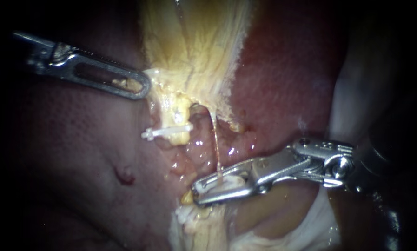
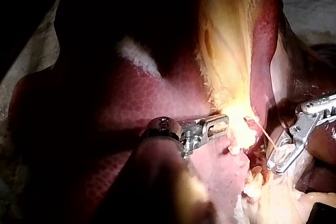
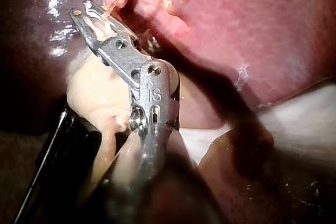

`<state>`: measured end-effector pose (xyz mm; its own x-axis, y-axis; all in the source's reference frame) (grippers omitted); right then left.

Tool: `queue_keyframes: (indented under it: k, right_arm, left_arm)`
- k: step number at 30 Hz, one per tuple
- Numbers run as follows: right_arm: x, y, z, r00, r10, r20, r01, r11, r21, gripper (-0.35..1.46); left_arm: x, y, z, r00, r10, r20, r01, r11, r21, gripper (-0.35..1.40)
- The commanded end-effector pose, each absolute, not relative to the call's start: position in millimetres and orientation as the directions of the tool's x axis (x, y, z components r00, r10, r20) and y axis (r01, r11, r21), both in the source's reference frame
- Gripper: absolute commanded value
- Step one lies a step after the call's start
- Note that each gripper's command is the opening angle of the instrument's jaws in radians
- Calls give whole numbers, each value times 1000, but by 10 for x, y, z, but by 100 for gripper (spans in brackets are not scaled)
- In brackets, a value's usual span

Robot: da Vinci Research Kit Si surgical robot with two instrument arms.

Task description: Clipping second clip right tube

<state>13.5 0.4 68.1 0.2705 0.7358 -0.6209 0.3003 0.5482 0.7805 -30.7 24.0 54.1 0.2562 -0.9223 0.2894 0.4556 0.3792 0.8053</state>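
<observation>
Dark red liver [image 1: 287,69] fills the field, with the pale yellow gallbladder [image 1: 194,42] running down its middle. The left instrument [image 1: 142,87] is clamped on the gallbladder's left edge. The right instrument [image 1: 196,194] grips a white clip [image 1: 227,182] between its jaws, and the thin right tube [image 1: 215,139] runs down into them. A separate clip [image 1: 167,132] sits across yellow tissue further left.

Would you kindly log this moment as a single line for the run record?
left instrument: gripping pale tissue | right instrument: loaded clip around thin tube | placed clip: left of it
</observation>
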Motion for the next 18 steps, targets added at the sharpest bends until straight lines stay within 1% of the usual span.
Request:
queue_keyframes:
  k: [1, 3, 4, 5, 11, 18]
  right_arm:
    - [135, 4, 680, 272, 737, -619, 300, 546, 782, -16]
    - [135, 4, 680, 276, 743, -610, 297, 537, 789, -26]
    - [134, 4, 680, 277, 743, -610, 300, 536, 789, -33]
    - [134, 4, 680, 282, 744, -605, 307, 528, 792, -35]
    - [133, 4, 679, 297, 768, -568, 295, 491, 819, -35]
    - [132, 4, 680, 305, 770, -560, 304, 478, 824, -35]
  left_arm:
    - [-307, 240, 541, 256, -922, 289, 456, 379, 805, -35]
    - [-307, 240, 541, 256, -922, 289, 456, 379, 805, -35]
    - [-307, 240, 542, 256, -922, 289, 456, 379, 805, -35]
    - [-307, 240, 542, 256, -922, 289, 456, 379, 805, -35]
    - [-307, 240, 542, 256, -922, 289, 456, 379, 805, -35]
    - [-307, 240, 542, 256, -922, 289, 456, 379, 805, -35]
